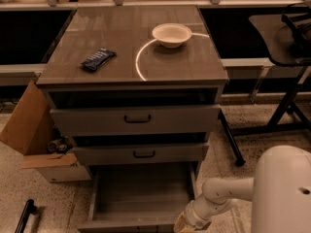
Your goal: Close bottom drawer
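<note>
The bottom drawer of the grey-brown wood-grain cabinet is pulled far out toward me; its long box looks empty and its front panel is cut off by the lower frame edge. My white arm reaches in from the lower right. My gripper is at the drawer's front right corner, mostly in view, its tips at the frame edge. Whether it touches the front panel does not show.
The top drawer and middle drawer stand slightly out. A white bowl, a dark snack packet and a white curved line lie on the cabinet top. An open cardboard box sits left, a black chair base right.
</note>
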### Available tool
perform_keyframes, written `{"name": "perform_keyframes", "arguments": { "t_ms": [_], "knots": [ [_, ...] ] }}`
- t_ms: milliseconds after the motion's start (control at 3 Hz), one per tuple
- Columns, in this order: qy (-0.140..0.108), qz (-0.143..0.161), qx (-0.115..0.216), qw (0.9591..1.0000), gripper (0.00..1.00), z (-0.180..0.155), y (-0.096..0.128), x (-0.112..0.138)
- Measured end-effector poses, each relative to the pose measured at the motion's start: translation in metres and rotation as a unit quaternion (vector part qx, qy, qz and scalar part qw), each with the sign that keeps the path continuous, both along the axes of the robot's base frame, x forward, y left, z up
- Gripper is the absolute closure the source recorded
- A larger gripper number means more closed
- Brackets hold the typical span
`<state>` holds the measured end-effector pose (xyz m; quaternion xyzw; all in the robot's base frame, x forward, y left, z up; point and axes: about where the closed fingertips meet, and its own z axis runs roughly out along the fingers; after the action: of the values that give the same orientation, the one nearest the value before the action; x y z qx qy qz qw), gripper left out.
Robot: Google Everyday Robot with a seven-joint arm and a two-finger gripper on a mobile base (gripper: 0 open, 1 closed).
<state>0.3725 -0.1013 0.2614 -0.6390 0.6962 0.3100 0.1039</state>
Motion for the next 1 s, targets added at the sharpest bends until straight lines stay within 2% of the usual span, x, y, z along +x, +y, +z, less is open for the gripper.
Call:
{"name": "perform_keyframes", "arguments": {
  "t_ms": [333,667,1000],
  "knots": [
    [-0.006,0.006,-0.032,0.9995,1.00,-0.031,-0.009,-0.001],
    [-0.011,0.009,-0.076,0.9970,1.00,-0.057,-0.014,-0.009],
    [-0.026,0.002,-0.111,0.9935,1.00,-0.080,-0.017,-0.015]
  ]
}}
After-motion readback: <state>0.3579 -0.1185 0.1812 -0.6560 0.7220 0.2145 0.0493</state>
